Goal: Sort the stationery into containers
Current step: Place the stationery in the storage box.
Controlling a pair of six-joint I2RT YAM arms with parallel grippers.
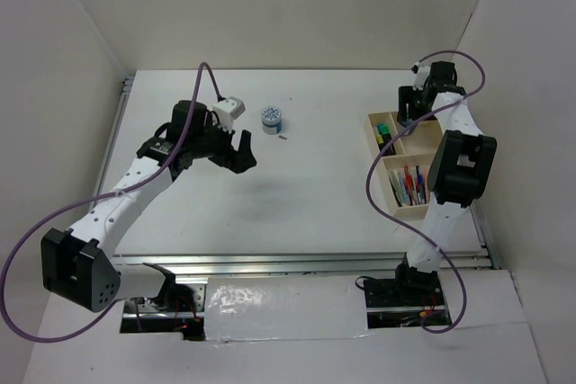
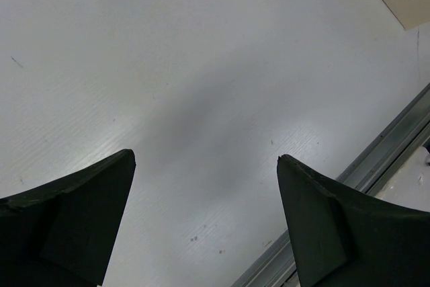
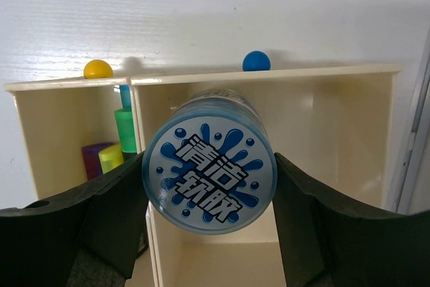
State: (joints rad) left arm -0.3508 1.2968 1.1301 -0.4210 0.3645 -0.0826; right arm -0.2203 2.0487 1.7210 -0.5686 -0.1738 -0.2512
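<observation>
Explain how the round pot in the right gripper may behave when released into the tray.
The pot looks tilted, so it may land on its round wall and roll; the tray walls should stop it. Its smooth wall may slip between the fingers.

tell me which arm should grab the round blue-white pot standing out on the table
Left. The left hand is open, empty and nearest that small round blue-white pot; the right hand is across the table, gripping a second such pot over the pale wooden tray.

White links [image 1: 117, 209], black joints [image 1: 81, 267], looping purple cables [image 1: 368, 183], black wedge-shaped tool fingers [image 2: 74, 226]
</observation>
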